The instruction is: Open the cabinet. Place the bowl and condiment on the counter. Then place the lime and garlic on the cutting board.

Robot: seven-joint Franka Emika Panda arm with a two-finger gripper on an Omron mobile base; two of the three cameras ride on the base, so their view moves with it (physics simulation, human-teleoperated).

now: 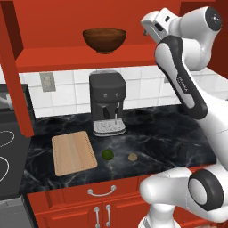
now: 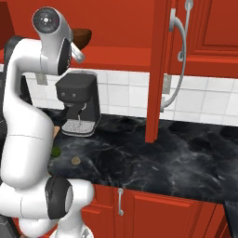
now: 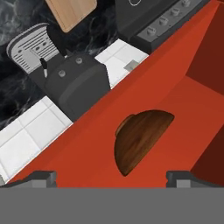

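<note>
The cabinet (image 2: pixel 160 69) is open. The fingers (image 3: pixel 111 177) are wide apart, aimed at the wooden bowl (image 1: pixel 104 40) on its shelf, ready to grab it.

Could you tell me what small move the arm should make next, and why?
Probably ease the open tool forward toward the bowl. The cabinet is open, the bowl sits on its shelf, and the tool faces it without touching. The lime and garlic wait on the counter.

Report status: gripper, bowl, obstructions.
Gripper open, empty, facing bowl. Bowl on shelf in opened cabinet. Nothing between them.
</note>
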